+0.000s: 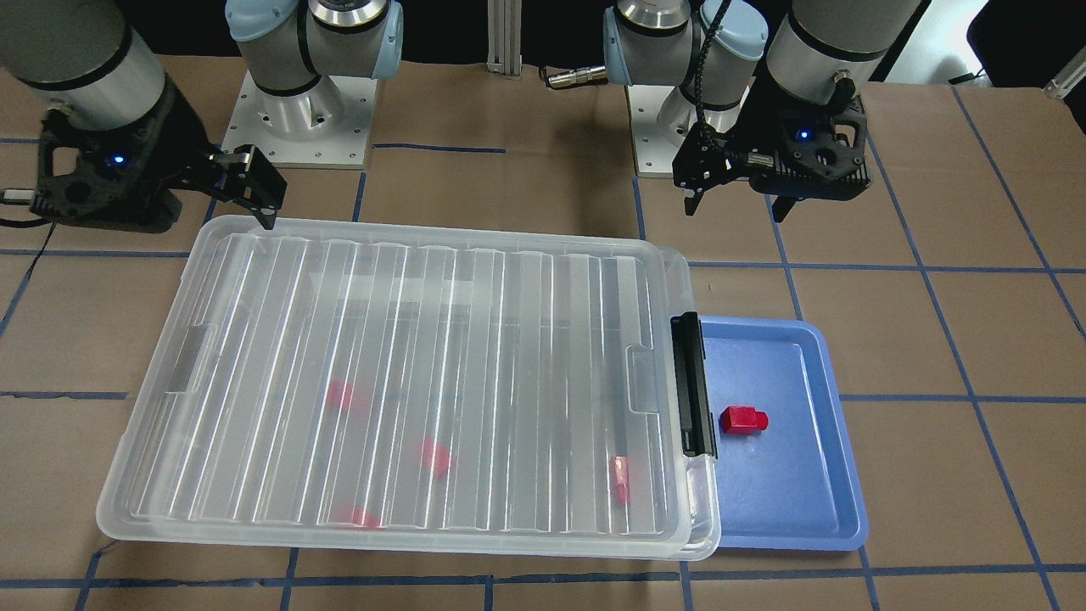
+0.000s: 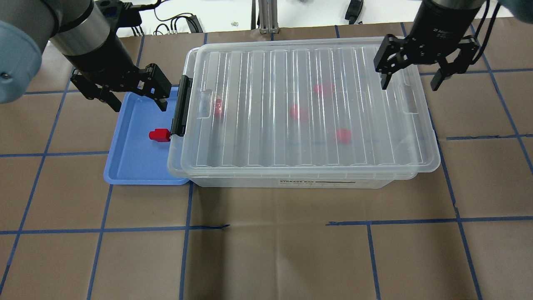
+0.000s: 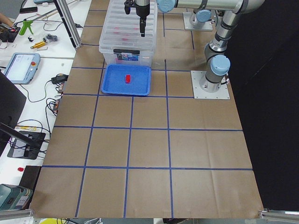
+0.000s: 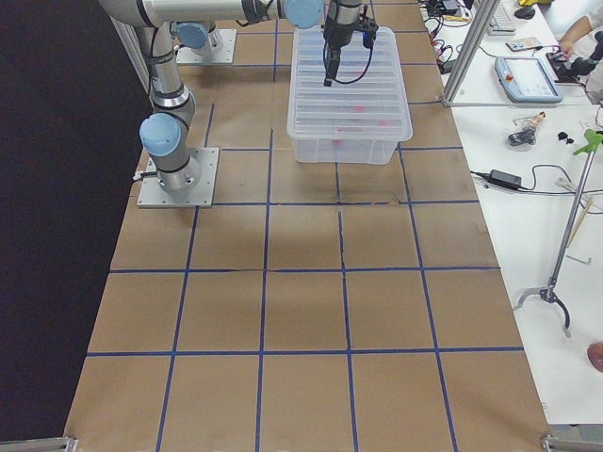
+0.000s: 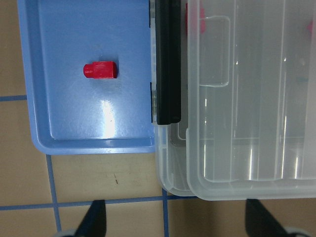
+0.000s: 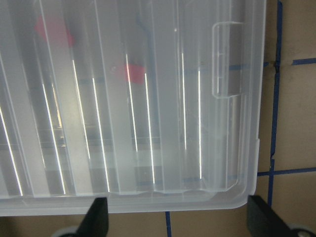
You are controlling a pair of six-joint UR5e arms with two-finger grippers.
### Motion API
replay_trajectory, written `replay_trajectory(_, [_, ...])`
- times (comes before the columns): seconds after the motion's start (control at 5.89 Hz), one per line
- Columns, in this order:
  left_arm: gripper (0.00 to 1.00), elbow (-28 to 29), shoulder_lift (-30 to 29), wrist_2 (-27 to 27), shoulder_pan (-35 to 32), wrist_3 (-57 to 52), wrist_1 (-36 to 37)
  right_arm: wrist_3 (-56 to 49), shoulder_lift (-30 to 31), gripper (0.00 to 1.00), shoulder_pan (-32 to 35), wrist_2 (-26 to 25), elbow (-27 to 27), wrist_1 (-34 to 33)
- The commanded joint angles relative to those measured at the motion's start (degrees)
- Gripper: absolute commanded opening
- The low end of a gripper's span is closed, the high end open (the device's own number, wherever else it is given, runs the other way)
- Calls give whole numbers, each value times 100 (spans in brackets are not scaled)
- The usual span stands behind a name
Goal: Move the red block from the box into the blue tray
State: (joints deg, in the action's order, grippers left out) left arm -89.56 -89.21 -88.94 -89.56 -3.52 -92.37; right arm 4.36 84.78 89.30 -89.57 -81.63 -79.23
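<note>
The red block (image 1: 744, 419) lies on its side in the blue tray (image 1: 789, 501), close to the box's black latch (image 1: 694, 386). It also shows in the overhead view (image 2: 159, 135) and the left wrist view (image 5: 100, 70). The box (image 2: 308, 112) stands with its ribbed lid on, right beside the tray (image 2: 133, 166). Blurred red pieces (image 2: 297, 112) show through the lid. My left gripper (image 2: 139, 106) is open and empty above the tray's far edge. My right gripper (image 2: 409, 85) is open and empty above the box's far left corner.
The two arm bases (image 1: 301, 110) stand on the table's robot side behind the box. Brown table paper with blue tape lines (image 2: 187, 227) surrounds the box and tray. Benches with tools and cables (image 3: 28, 51) line the operators' side.
</note>
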Motion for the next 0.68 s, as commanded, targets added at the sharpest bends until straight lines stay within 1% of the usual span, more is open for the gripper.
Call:
replay_trajectory(0.0, [98,0,0,0,0,0,0,188,117,100,202,1,-229,-48])
replay_trajectory(0.17, [98,0,0,0,0,0,0,136,135,100,167,1,-205,-170])
replay_trajectory(0.51, [98,0,0,0,0,0,0,197,153,100,167,-8,-240,-171])
